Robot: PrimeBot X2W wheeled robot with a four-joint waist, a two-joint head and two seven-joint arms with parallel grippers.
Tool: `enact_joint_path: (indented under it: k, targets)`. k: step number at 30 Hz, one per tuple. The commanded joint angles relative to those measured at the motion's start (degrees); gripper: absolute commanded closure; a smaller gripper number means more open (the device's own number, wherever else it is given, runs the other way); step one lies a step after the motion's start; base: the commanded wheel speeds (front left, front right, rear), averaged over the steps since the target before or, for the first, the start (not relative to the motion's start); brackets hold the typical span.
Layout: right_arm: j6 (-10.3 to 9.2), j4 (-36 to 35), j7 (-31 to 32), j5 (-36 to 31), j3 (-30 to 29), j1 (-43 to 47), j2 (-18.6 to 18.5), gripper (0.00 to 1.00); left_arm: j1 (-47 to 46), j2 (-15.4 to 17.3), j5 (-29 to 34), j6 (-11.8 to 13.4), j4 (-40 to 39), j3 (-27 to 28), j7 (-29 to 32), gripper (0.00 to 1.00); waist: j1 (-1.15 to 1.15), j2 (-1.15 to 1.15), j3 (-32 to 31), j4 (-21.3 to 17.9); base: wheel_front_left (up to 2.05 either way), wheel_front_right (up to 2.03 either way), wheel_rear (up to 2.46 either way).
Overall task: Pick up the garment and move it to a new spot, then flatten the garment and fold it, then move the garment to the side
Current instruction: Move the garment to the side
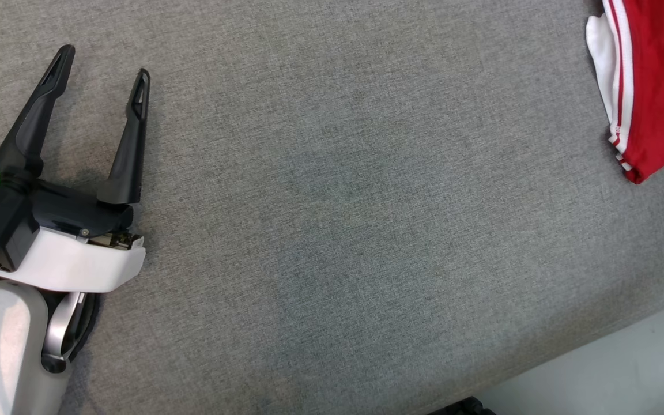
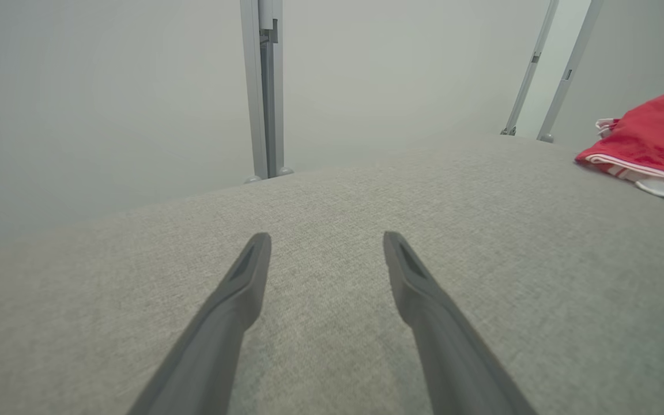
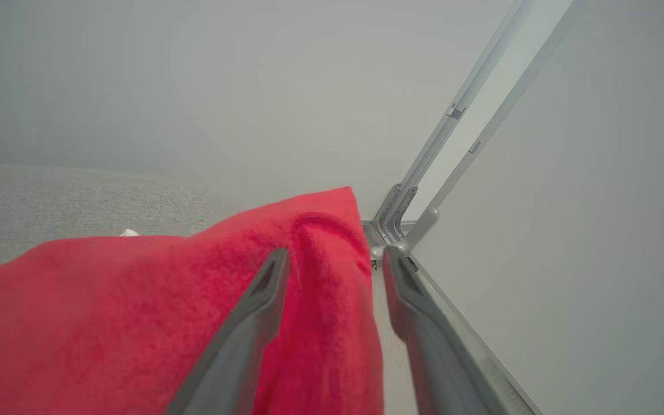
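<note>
Head view: red garment [image 1: 660,86] at the upper right corner, left gripper [image 1: 105,63] spread wide at the far left.
A broad stretch of bare grey fabric surface [image 1: 338,230] separates the two, and the surface's near edge runs diagonally across the lower right, with pale floor [image 1: 626,369] beyond it. In the left wrist view the far edge of the surface meets a pale wall with upright metal posts [image 2: 266,86], and the garment lies well off to the right of the parted fingers, near that edge. The garment has white stripes along its hem and a white layer showing at its side. In the right wrist view the right gripper [image 3: 336,256] stands over the garment's edge with its fingers apart: a ridge of red cloth sits between them, against one finger and short of the other, so nothing is pinched. A metal corner frame [image 3: 392,222] lies just beyond.
</note>
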Motion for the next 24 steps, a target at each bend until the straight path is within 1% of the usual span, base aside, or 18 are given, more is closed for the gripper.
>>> enact_joint_path:
  k: [1,7,10,13,16,24]
  targets:
    - [-0.04,1.5,-0.6,-1.9,-1.9,-1.1,0.0,0.0,0.4,0.0,0.0,0.1,1.8,-0.4,0.3,0.0,0.0,0.0,-0.2,0.6,0.0,0.0,0.0]
    - [-0.04,1.1,-0.7,-4.7,-5.1,0.3,1.1,0.0,1.0,-0.4,-0.5,0.5,2.3,-0.3,-0.8,0.0,0.0,0.0,-1.9,1.1,0.0,0.0,0.0]
    - [-0.04,-1.5,-0.7,-5.1,-6.7,2.3,2.8,0.0,1.6,-0.9,-0.8,0.9,3.1,-0.5,-1.6,0.0,0.0,0.0,-4.0,1.5,0.0,0.0,0.0]
    - [-0.04,-5.3,-0.7,-4.2,-6.4,5.6,5.4,0.0,2.3,-1.8,-1.3,1.4,4.2,-0.4,-2.8,0.0,0.0,0.0,-6.9,1.9,0.0,0.0,0.0]
    - [-0.04,-9.4,-0.7,-2.8,-5.1,9.9,7.2,0.0,3.6,-2.8,-2.1,2.0,5.6,-0.3,-4.2,0.0,0.0,0.0,-10.3,2.9,0.0,0.0,0.0]
    - [-0.04,-23.4,-0.3,0.6,-2.3,24.5,12.7,0.0,7.4,-5.0,-4.4,3.7,8.7,1.0,-7.3,0.0,0.0,0.0,-18.8,7.3,0.0,0.0,0.0]
